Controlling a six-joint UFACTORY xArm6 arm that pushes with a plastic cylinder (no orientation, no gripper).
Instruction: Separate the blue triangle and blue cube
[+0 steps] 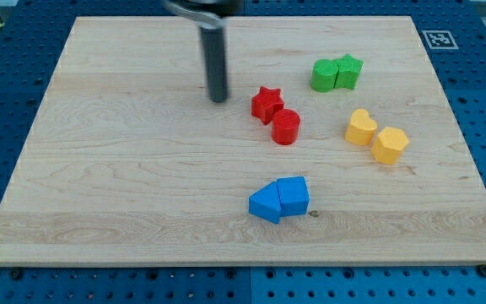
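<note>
The blue triangle and the blue cube lie touching each other in the lower middle of the wooden board, the triangle on the view's left of the cube. My tip rests on the board in the upper middle, well above and to the left of the blue pair, and just left of the red star.
A red cylinder touches the red star at its lower right. Two green blocks sit together at the upper right. A yellow heart and a yellow hexagon sit at the right.
</note>
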